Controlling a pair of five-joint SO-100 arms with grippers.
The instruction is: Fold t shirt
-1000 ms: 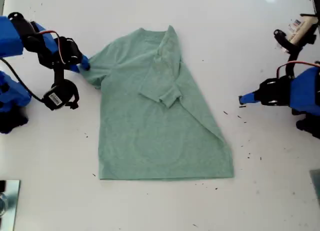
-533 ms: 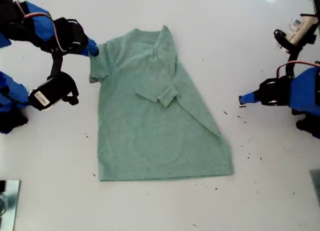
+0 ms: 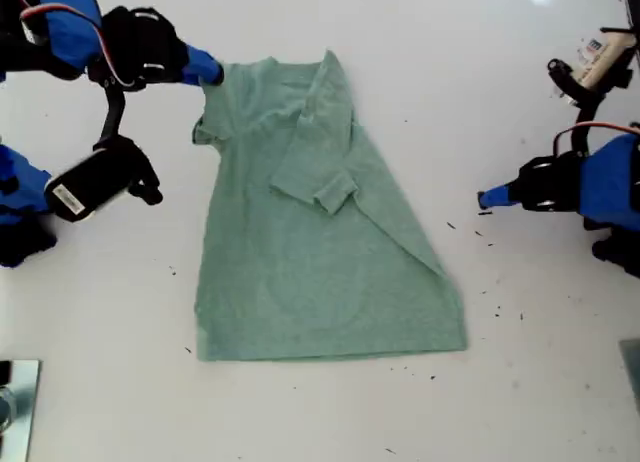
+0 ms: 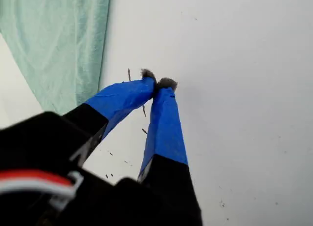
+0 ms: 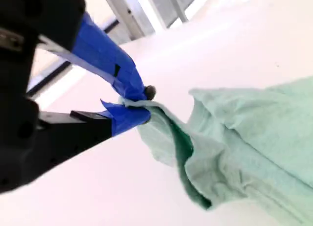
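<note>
1. Sage-green cloth covers the middle of the white bench (image 3: 330, 422): the t shirt (image 3: 320, 272) lies mostly flat, hem toward the exterior view's bottom, one sleeve already folded in across the chest.
2. My second end effector (image 5: 134, 104) is pinching the other sleeve's edge at the exterior view's upper left (image 3: 208, 70), and the fabric hangs bunched beneath the tips.
3. My first end effector (image 4: 159, 83) has its tips pressed together on nothing, parked over bare bench near the exterior view's right (image 3: 487, 198), apart from the shirt.
4. Risk, as I judge it: the pinch takes only a thin lip of cloth, so a quick sweep could let it slip out.
5. Nothing pins the body either, so dragging the sleeve could slide or skew the whole shirt and undo the fold already made.
</note>
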